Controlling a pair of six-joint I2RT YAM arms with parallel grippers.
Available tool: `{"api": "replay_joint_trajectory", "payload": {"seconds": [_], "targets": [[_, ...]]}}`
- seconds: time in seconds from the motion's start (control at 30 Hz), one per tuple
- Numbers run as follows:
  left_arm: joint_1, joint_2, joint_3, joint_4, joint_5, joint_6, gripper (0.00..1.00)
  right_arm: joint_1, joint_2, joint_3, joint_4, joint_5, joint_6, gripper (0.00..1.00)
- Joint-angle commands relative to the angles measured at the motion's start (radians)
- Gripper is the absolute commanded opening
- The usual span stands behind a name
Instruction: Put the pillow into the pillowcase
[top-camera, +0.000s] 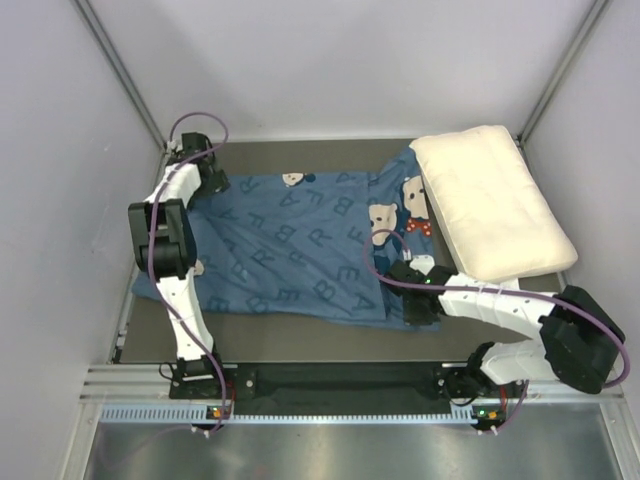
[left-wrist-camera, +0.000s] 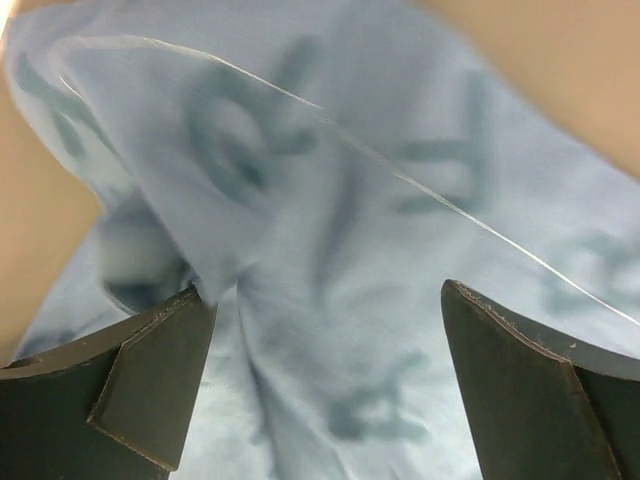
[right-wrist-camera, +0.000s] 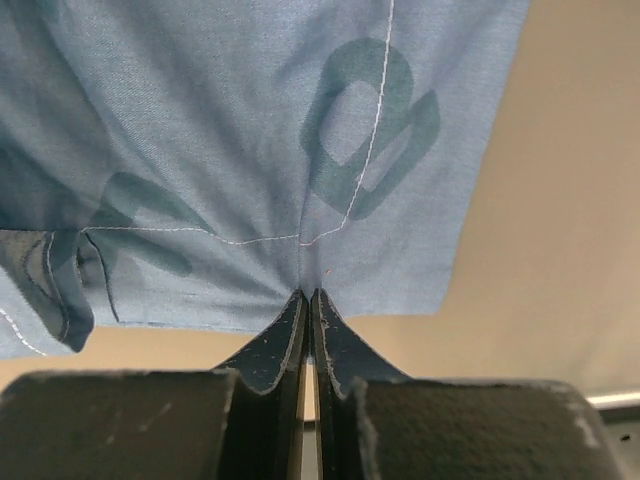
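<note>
Pillowcase (top-camera: 300, 245) edge pinched by right gripper (right-wrist-camera: 308, 296); left gripper (left-wrist-camera: 325, 290) spread wide (pillow (top-camera: 495, 200) beside the right one)

Left wrist: pillowcase (left-wrist-camera: 330, 250) blurred, cut off by the frame. Top view: left arm (top-camera: 162, 245) hides pillowcase's left edge and far-left corner.

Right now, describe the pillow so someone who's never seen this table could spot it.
Start at the brown table and go to its far right corner. The pillow lies there, beside the blue lettered pillowcase. It alone is plain cream and puffy.
</note>
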Motion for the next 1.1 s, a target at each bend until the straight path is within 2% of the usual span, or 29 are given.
{"api": "replay_joint_trajectory", "payload": {"seconds": [0.0, 0.17, 0.33, 0.43, 0.6, 0.67, 0.73, 0.83, 0.97, 1.07], "targets": [[-0.101, -0.137, -0.012, -0.006, 0.0, 0.044, 0.99, 0.015, -0.039, -0.004, -0.107, 0.034, 0.032, 0.02], [-0.256, -0.141, 0.0, 0.003, 0.045, 0.087, 0.99, 0.017, -0.029, -0.007, -0.055, 0.03, 0.03, 0.04], [-0.316, -0.056, 0.113, 0.041, 0.328, 0.184, 0.99, 0.015, -0.031, -0.015, -0.002, -0.007, 0.018, 0.04], [-0.368, 0.01, 0.205, 0.024, 0.378, 0.28, 0.99, 0.015, -0.043, -0.019, 0.018, -0.016, 0.01, 0.04], [-0.454, 0.128, 0.345, 0.067, 0.361, 0.495, 0.99, 0.017, -0.063, -0.015, 0.037, -0.036, -0.004, 0.03], [-0.485, 0.177, 0.411, 0.04, 0.323, 0.59, 0.99, 0.017, -0.075, -0.013, 0.039, -0.044, -0.01, 0.04], [-0.502, 0.262, 0.542, -0.015, 0.315, 0.647, 0.99, 0.015, -0.088, -0.01, 0.039, -0.052, -0.014, 0.04], [-0.504, 0.343, 0.665, -0.097, 0.35, 0.653, 0.99, 0.015, -0.098, -0.009, 0.036, -0.058, -0.016, 0.03], [-0.505, 0.365, 0.662, -0.126, 0.419, 0.647, 0.99, 0.015, -0.106, -0.006, 0.036, -0.064, -0.013, 0.03], [-0.505, 0.392, 0.669, -0.144, 0.412, 0.639, 0.99, 0.015, -0.112, 0.001, 0.034, -0.066, -0.016, 0.03]]}}
